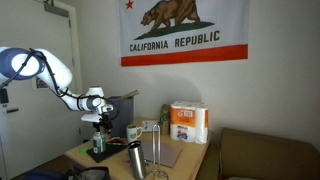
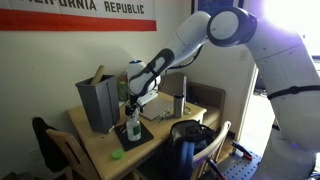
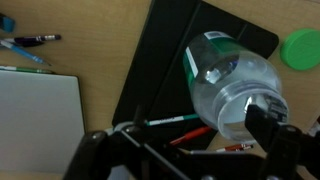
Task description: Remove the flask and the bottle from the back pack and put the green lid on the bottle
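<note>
— Where is the bottle (image 3: 235, 85)?

— It stands on the black pad (image 3: 165, 50) on the worktop (image 3: 95, 60), right under my pincer (image 2: 134, 104). The lid (image 3: 303, 48) lies on the worktop just beside the pad. The flask (image 1: 135, 160) stands apart from them, nearer the worktop's edge.

— Is your pincer holding the bottle?

— No. In the wrist view one dark finger (image 3: 265, 118) overlaps the bottle's clear wall, but the jaws are fully open and do not press on it.

— How will it handle?

— Light, I judge: thin clear plastic, and it looks empty. The wall will likely give under a hard squeeze. It is smooth too, so it may slip or tip. I would take it round the body, low enough to steady it, with gentle force.

— And the lid?

— Small, flat and stiff. I would take it by its rim, edge to edge, and bring it down square on the neck. A tilted lid could push so light a bottle over.
</note>
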`<state>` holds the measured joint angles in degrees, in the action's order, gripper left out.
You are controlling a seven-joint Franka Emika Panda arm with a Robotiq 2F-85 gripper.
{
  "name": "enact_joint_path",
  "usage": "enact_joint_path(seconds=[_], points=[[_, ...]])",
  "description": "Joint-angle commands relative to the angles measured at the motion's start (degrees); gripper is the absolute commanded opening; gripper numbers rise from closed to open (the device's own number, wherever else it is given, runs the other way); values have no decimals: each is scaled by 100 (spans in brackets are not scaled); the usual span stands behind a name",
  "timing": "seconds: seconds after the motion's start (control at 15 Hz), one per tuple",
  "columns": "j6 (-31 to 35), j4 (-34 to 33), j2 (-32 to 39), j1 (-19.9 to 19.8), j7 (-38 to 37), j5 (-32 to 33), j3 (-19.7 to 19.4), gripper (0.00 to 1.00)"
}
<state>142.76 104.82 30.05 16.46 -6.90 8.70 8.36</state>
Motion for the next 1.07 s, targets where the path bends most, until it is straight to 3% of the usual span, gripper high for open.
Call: enact_joint_path(seconds=[0.0,0.4,1.0], points=[[-411,-104,-236,56,94,60,-74,100],[-1002,-421,-539,74,208,101,-12,100],[-1711,-785,-276,393,802,-32,552,100]])
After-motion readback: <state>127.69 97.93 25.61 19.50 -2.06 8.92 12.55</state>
